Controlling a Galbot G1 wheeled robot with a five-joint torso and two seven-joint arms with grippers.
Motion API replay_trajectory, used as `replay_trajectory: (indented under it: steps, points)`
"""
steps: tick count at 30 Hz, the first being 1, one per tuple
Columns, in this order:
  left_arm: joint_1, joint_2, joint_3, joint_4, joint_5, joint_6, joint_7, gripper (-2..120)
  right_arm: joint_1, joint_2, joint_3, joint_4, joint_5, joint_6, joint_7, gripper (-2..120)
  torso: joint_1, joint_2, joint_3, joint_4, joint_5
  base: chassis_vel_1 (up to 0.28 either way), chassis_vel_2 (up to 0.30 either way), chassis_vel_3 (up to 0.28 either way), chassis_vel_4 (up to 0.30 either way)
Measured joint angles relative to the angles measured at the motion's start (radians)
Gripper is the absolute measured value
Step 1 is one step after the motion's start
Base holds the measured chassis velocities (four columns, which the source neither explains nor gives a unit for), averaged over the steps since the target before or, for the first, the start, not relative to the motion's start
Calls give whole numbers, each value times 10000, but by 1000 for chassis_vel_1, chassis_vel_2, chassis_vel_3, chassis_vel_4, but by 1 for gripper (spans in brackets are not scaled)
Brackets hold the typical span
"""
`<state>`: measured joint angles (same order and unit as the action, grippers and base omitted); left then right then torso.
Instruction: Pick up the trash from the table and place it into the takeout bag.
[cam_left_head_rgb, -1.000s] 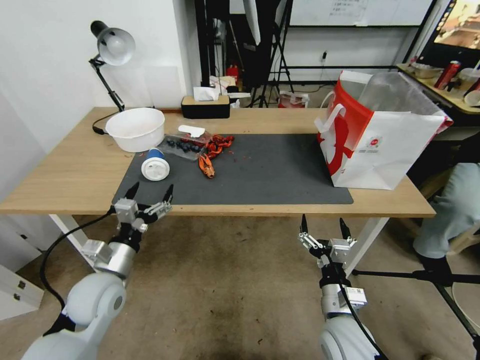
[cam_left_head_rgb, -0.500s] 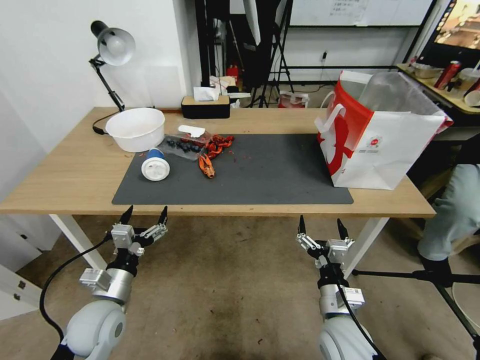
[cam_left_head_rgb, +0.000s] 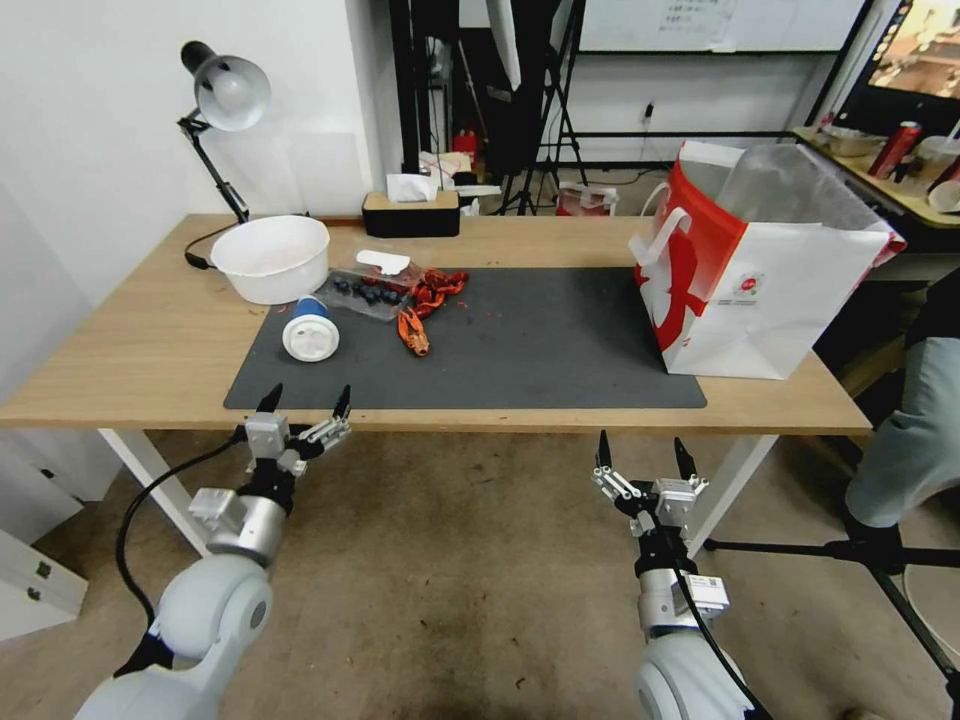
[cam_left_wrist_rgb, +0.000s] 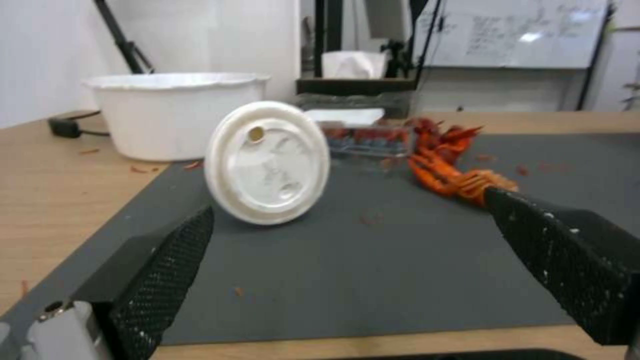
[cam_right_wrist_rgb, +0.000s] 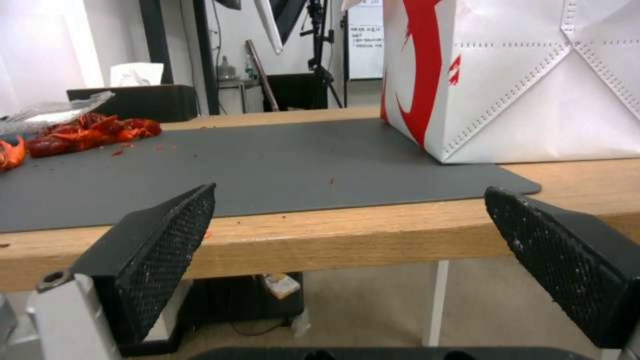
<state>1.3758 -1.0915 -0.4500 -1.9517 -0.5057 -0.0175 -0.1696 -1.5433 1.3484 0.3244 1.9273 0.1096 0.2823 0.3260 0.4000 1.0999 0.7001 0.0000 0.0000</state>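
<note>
blue white-lidded cup (cam_left_head_rgb: 310, 331) lying on side near mat (cam_left_head_rgb: 520, 340) left edge, lid toward left gripper (cam_left_head_rgb: 305, 402), straight ahead of it. fingers spread, empty. right gripper (cam_left_head_rgb: 641, 452) also spread, parked farther off. left nearer imo.

We're in a lab or studio-like workroom; black tripods (cam_left_head_rgb: 545, 120) and stands crowd the back wall, a whiteboard (cam_left_head_rgb: 720, 22) hangs above them. A desk lamp (cam_left_head_rgb: 222, 95) clamps onto the plain wooden table (cam_left_head_rgb: 130, 330); the floor is bare and scuffed.
</note>
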Motion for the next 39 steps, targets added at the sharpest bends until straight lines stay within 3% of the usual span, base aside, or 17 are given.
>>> replay_trajectory:
  steps: [12,22,39]
  points:
    - [-1849,640,797,553,-1091,1738,-1819,100,39,128,-61,-24,-104,-46,-3,100,0,-1,0,0,-2,0,0,0,0]
    - [-3558,939,1338,1360,-2018,2443,-2301,100,86,205,14,-19,-122,-82,7,100,0,0,0,0,-1,0,0,0,0]
    - [-4657,875,1800,2326,-2620,2892,-2518,100,174,322,-10,-97,-187,-123,14,100,0,0,-1,1,0,0,0,0,0]
